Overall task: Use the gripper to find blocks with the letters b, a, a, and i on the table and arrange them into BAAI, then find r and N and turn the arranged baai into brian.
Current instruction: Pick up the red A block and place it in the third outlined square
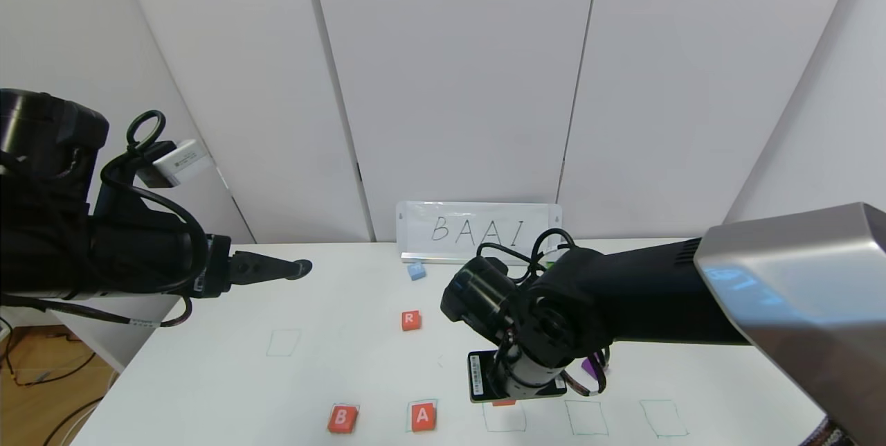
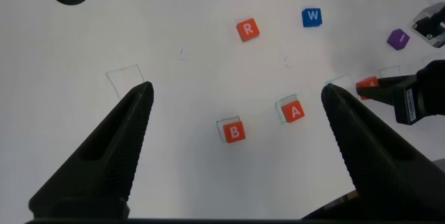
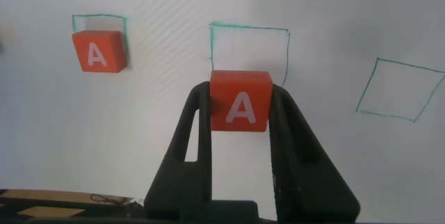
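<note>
Your right gripper [image 3: 240, 109] pinches an orange-red A block [image 3: 240, 101] between its fingers, just short of an empty green square [image 3: 250, 46]. The right arm reaches in from the right with its wrist bent down over the table [image 1: 208, 377]. Another A block [image 1: 423, 416] sits in its green outline to the left, the B block [image 1: 342, 418] beside that, R [image 1: 410, 320] farther back. More bare outlines lie to the right. Your left gripper [image 1: 294, 269] hovers spread wide above the table's left edge.
</note>
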Robot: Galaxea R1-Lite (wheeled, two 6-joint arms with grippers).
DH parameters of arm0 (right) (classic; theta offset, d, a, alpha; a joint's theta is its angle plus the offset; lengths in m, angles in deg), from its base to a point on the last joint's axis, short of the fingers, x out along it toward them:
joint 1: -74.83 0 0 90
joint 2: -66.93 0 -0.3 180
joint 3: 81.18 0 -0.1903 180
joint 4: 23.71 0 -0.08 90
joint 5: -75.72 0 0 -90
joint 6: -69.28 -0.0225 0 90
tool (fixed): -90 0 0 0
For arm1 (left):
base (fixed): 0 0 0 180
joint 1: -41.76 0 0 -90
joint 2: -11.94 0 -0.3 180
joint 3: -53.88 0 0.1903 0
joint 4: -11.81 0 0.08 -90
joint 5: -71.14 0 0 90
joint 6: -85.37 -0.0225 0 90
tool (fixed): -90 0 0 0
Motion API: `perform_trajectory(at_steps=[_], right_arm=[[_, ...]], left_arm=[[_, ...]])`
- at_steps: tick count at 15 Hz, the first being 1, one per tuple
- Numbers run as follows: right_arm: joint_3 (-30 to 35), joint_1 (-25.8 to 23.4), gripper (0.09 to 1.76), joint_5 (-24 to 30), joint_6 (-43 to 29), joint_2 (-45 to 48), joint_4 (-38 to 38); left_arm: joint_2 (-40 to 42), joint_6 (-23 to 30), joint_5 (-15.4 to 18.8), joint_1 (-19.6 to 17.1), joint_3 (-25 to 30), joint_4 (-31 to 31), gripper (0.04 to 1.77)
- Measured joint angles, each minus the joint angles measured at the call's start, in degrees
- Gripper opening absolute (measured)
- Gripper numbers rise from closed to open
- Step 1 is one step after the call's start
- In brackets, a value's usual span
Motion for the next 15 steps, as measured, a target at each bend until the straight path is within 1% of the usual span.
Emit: perform_trajectory(at_steps=[10, 13, 15], right_arm=[[1.27, 0.63, 0.54, -0.22, -0.17, -4.84, 0.52], [1.23, 1.12, 0.54, -2.35, -0.11, -5.51, 0.52], [1.23, 1.27, 0.54, -2.71, -0.15, -5.95, 0.56]], left_arm=[[-1.07, 0.00, 0.02, -0.39, -0.28, -0.13, 1.72], [-1.22, 0.00, 0.02, -0.57, -0.30, -0.11, 1.72], [-1.33, 0.00, 0.02, -0.59, -0.30, -0.10, 1.72]])
